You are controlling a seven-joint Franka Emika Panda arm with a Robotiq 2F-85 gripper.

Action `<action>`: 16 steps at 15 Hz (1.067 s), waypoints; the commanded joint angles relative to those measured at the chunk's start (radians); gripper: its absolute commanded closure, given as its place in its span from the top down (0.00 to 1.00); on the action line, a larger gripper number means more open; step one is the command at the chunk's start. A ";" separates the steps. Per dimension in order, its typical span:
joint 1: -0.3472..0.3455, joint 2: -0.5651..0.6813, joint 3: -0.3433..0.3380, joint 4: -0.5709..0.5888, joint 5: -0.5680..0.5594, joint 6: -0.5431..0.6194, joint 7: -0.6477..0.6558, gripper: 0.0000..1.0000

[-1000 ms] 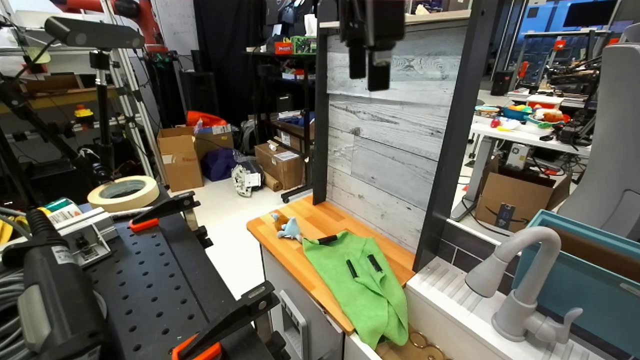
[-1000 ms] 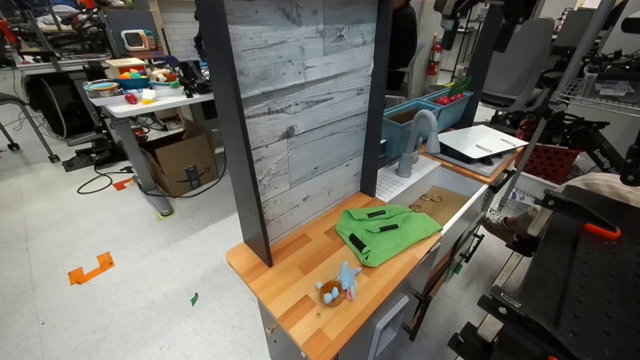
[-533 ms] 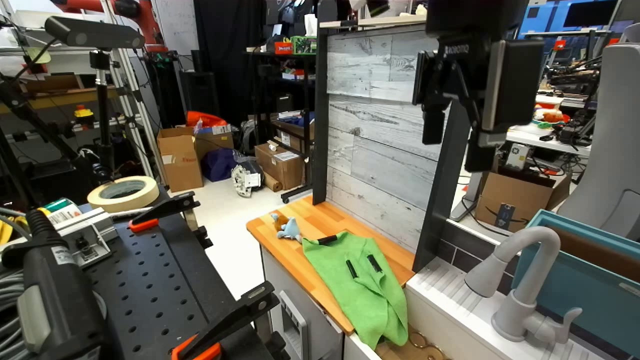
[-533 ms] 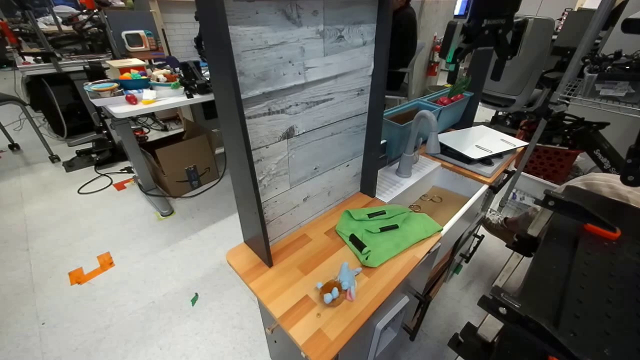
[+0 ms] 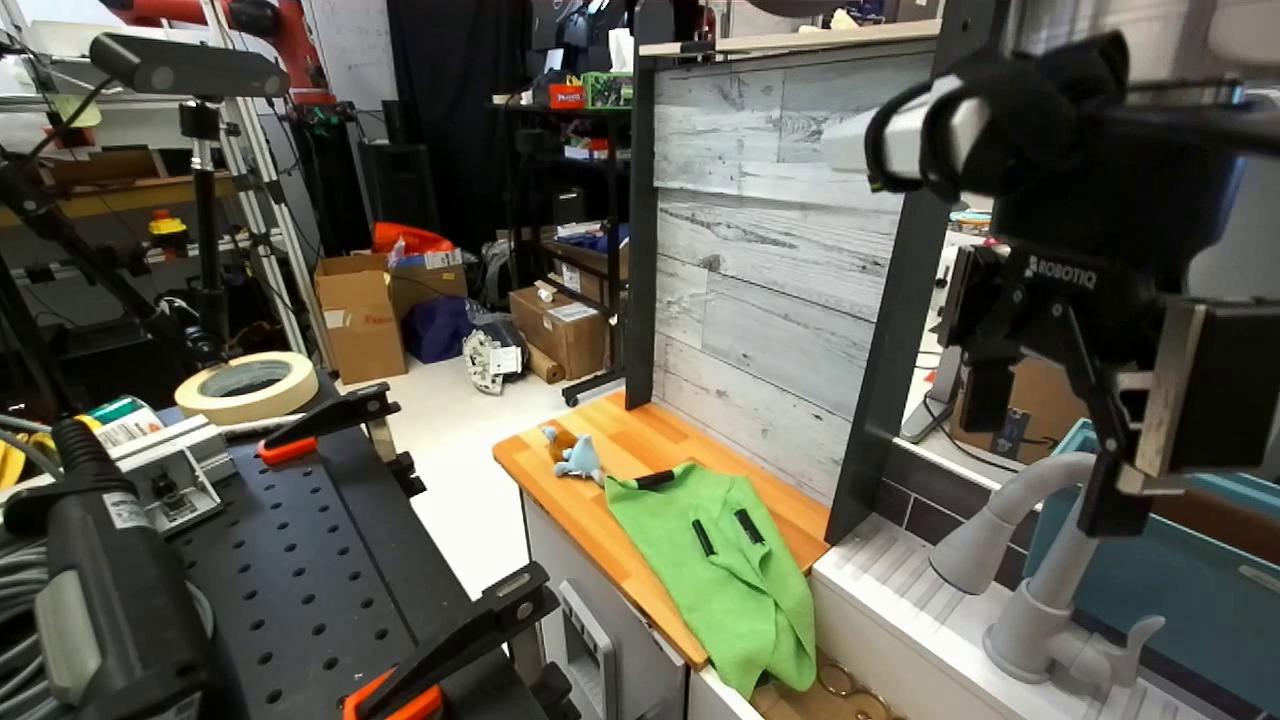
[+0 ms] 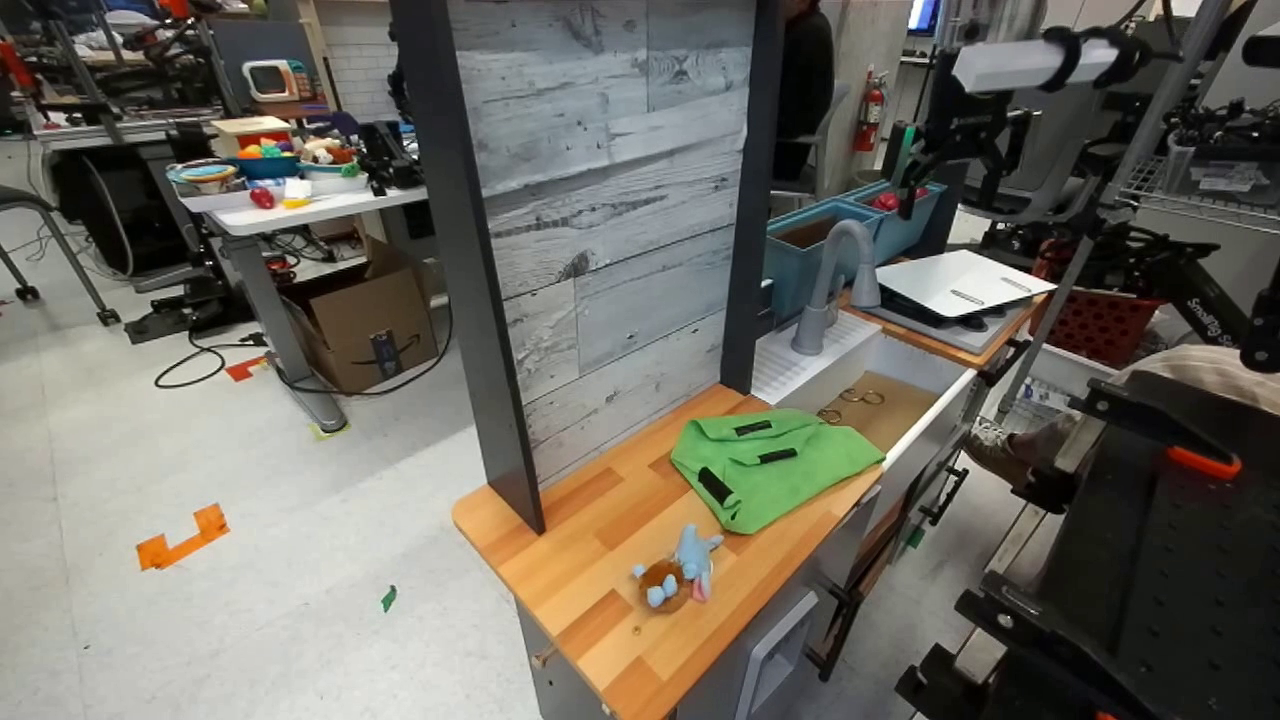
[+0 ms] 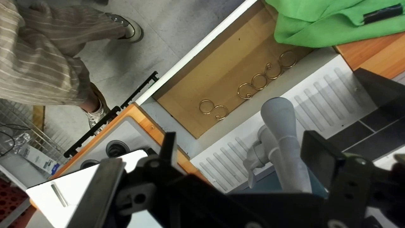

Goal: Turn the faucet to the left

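The light grey gooseneck faucet [image 5: 1062,565] stands upright on the white ridged sink ledge, its spout over the sink side. It also shows in an exterior view [image 6: 827,270] and in the wrist view [image 7: 286,142]. Its small side handle [image 7: 253,158] sticks out near the base. My gripper [image 5: 1052,450] is open and empty, pointing down above the faucet. In that exterior view one finger overlaps the faucet's arch. In the wrist view the faucet appears between the wide-apart fingers [image 7: 243,148], closer to the right-hand finger; no contact shows. The top of the arch is hidden by the gripper there.
Teal planter boxes [image 6: 800,262] stand behind the faucet. A dark post [image 5: 880,370] and wood-look panel [image 5: 770,300] rise beside it. A green cloth [image 5: 720,580] hangs over the sink edge. A white board [image 6: 960,280] lies on the stove side.
My gripper has come down from above and shifted toward the faucet, staying open. The faucet, cloth and other things have not moved.
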 commanded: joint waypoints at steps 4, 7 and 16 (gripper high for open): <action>-0.022 0.178 0.032 0.196 0.077 -0.016 -0.090 1.00; -0.022 0.222 0.042 0.258 0.072 -0.024 -0.143 1.00; -0.042 0.283 0.076 0.336 0.082 -0.021 -0.264 0.34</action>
